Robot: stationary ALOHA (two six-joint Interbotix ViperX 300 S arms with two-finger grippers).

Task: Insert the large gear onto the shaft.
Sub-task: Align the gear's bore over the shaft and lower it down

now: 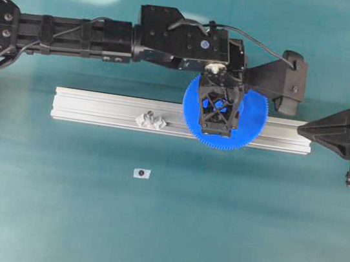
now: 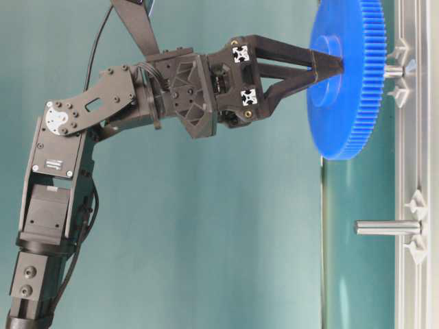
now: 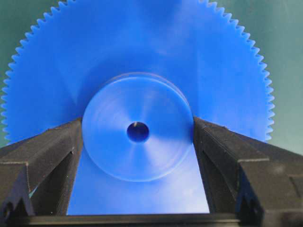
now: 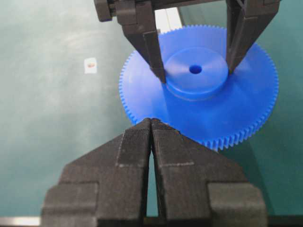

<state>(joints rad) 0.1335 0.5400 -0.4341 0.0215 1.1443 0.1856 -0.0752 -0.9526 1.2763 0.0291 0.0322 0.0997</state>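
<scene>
The large gear (image 1: 251, 125), a bright-blue toothed disc, hangs level over the silver rail (image 1: 100, 104). My left gripper (image 1: 216, 113) is shut on its raised hub (image 3: 138, 156), one finger (image 3: 57, 146) on each side. In the table-level view the shaft (image 2: 393, 70) stands on the rail right under the gear (image 2: 346, 103) and runs into its underside, with a gap left between gear and rail. The centre hole (image 3: 138, 132) looks dark. My right gripper (image 1: 300, 128) is shut and empty, just off the gear's rim (image 4: 222, 137).
A second look-alike pin (image 1: 151, 120) with clear tabs stands bare on the rail to the left, also seen in the table-level view (image 2: 387, 227). A small white tag (image 1: 142, 173) lies on the teal table in front of the rail.
</scene>
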